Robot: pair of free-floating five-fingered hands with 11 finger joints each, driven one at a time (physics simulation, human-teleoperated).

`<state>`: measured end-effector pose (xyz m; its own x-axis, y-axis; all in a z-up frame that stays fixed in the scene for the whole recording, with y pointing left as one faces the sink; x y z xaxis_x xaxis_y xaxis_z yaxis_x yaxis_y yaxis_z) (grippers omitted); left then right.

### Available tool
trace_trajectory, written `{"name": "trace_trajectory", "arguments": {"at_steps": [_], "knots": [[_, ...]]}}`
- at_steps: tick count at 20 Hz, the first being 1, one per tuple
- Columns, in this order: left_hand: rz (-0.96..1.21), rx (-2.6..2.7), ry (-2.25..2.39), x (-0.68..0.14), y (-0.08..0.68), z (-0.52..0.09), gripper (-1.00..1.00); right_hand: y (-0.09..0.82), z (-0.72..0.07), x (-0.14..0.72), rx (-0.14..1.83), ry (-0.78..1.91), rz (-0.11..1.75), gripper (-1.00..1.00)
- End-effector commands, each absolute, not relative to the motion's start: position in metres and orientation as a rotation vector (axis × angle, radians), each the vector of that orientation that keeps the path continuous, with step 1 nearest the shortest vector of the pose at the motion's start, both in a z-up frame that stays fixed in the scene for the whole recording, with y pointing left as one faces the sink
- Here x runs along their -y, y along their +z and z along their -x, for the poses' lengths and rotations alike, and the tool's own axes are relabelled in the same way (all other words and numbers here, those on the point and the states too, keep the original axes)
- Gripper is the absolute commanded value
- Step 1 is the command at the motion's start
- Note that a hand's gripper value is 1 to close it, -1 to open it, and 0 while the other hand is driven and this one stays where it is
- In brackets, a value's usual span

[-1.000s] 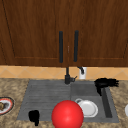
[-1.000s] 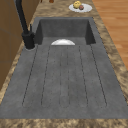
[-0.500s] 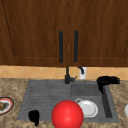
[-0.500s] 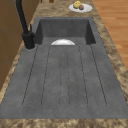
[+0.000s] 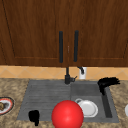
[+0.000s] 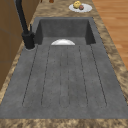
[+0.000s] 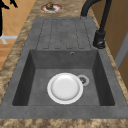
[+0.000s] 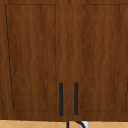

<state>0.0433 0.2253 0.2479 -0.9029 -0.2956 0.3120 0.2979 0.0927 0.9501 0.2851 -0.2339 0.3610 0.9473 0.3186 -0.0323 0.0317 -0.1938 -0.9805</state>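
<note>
1. In the front view we see the left hand (image 5: 34, 116) at the lower left of the frame, low over the front edge of the ribbed drainboard (image 5: 46, 98). Its fingers point downward in a compact dark shape, and we cannot tell whether they are straight or curled; it holds nothing that we can see.
2. The right hand (image 5: 108, 82) sits at the centre right of the same frame, above the right wall of the dark grey sink basin (image 5: 93, 90). Its fingers stretch out sideways toward the right, relaxed and spread, with nothing gripped.
3. A glossy red ball (image 5: 67, 114) fills the lower centre of the front view, between the two hands and nearer the left one, apart from both.
4. Just to the right of the ball, a round white plate (image 5: 87, 108) lies flat on the basin floor; in the right side view this plate (image 7: 65, 88) rests just beside the drain.
5. A black tap (image 5: 67, 76) stands at the back edge of the sink, in the centre of the frame.
6. A small red-rimmed plate of food (image 5: 5, 105) rests on the speckled stone tabletop (image 5: 11, 87) at the far left edge.
7. Dark wooden cabinet doors (image 8: 67, 57) with two black vertical handles take up the upper view.
</note>
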Motion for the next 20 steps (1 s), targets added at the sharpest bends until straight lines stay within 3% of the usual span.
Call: {"name": "trace_trajectory", "arguments": {"at_steps": [1, 20], "knots": [[0.002, 1.951, -1.862, -0.225, 0.248, -0.043, 0.0, 0.343, -0.285, 0.234, 0.366, 0.361, 1.738, -1.0], [0.002, 1.951, -1.862, -0.225, 0.248, -0.043, 0.0, 0.273, -0.296, 0.252, 0.609, 0.726, 1.621, -1.0]]}}
